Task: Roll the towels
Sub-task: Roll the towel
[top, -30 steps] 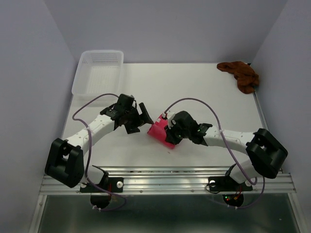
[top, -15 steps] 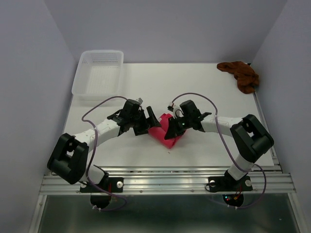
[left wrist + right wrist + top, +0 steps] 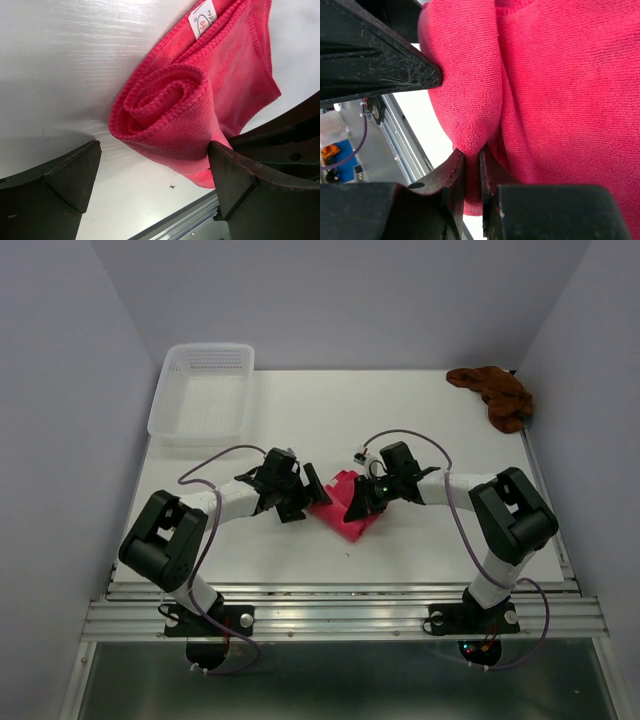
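Rolling the pink towel (image 3: 343,512), mid-surface toward the near edge; the rust-brown towel (image 3: 492,395) lies crumpled at the far right corner of the surface (image 3: 430,430).
We have the right tool (image 3: 472,161) pinching a fold at the towel's right end, and the left tool (image 3: 152,175) spread wide around the coiled end, one finger touching cloth, the other apart. We'd close left squarely on the coil, hold both ends level and turn evenly so the loose tail winds in tight.

white table (image 3: 400,425), pink towel (image 3: 341,508), brown towel (image 3: 497,396), basket (image 3: 201,392)
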`<state>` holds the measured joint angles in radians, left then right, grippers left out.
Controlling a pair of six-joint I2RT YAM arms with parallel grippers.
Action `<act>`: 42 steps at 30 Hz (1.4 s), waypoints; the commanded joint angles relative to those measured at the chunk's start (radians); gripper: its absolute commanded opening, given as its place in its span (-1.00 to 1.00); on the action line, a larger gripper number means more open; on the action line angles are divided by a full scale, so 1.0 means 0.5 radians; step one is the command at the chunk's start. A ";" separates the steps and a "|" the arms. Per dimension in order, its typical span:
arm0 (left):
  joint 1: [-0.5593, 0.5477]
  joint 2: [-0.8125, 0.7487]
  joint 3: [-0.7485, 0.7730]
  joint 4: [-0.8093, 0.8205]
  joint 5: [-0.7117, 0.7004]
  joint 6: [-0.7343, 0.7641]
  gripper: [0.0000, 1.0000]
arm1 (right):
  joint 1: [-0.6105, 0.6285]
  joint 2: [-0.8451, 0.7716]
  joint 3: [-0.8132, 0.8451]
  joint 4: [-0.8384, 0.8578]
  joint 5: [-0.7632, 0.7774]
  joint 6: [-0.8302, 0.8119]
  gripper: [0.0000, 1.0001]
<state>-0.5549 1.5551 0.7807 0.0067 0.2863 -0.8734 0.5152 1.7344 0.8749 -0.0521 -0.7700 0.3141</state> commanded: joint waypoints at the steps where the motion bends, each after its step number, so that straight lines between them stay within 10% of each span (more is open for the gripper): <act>1: -0.016 0.028 0.068 -0.010 -0.048 0.029 0.96 | -0.033 0.075 0.051 0.024 0.003 0.010 -0.85; 9: -0.047 0.145 0.199 -0.063 -0.186 0.016 0.70 | -0.033 0.041 0.045 -0.012 0.027 -0.061 -0.63; 16: -0.096 0.206 0.289 -0.114 -0.299 0.001 -0.15 | -0.015 -0.235 0.094 -0.144 0.242 -0.198 0.46; 19: -0.108 0.194 0.341 -0.231 -0.391 -0.002 -0.40 | 0.135 -0.413 0.112 -0.227 0.478 -0.284 0.59; 33: -0.121 0.099 0.519 -0.765 -0.232 0.093 -0.51 | 0.878 -0.671 -0.124 0.054 1.736 -0.683 0.61; 42: -0.068 0.160 0.516 -0.777 -0.057 0.066 -0.52 | 1.077 -0.634 -0.271 0.264 1.828 -0.766 0.54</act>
<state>-0.6018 1.6588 1.0088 -0.3492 0.2035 -0.8459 1.0168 1.4128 0.7582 -0.0238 0.0757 -0.0265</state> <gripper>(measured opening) 0.307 0.776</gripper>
